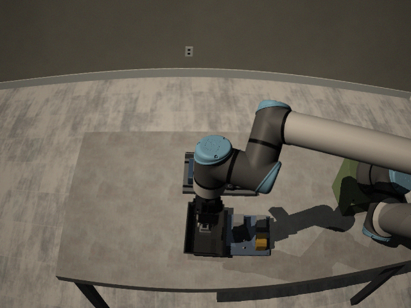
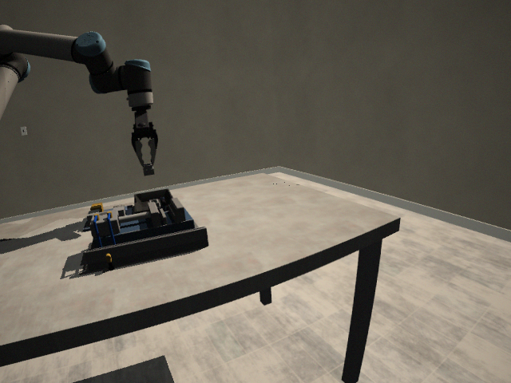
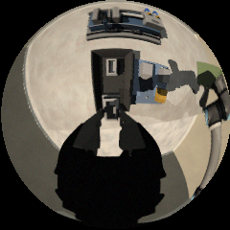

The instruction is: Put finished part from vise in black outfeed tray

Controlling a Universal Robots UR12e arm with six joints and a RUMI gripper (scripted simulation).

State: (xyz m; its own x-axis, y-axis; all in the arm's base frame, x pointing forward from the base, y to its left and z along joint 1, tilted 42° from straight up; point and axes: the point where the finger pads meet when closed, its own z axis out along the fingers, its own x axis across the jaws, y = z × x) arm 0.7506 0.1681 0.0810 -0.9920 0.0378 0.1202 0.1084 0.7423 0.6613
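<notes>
My gripper (image 2: 148, 164) hangs high over the table, shut on the finished part (image 2: 148, 169), a small grey block at its fingertips. In the wrist view the part (image 3: 111, 108) sits between the fingers, above the near end of the black outfeed tray (image 3: 113, 77). Another pocketed block (image 3: 111, 66) lies in the far half of that tray. In the top view the gripper (image 1: 206, 220) is over the tray and hides much of its inside. The vise (image 1: 189, 174) stands behind the tray, partly hidden by the arm; it also shows in the wrist view (image 3: 126, 23).
A blue fixture plate (image 1: 250, 237) with a yellow block (image 1: 261, 242) lies right beside the tray. A green box (image 1: 345, 190) stands at the table's right end by the arm's base. The table's front edge runs close below the tray.
</notes>
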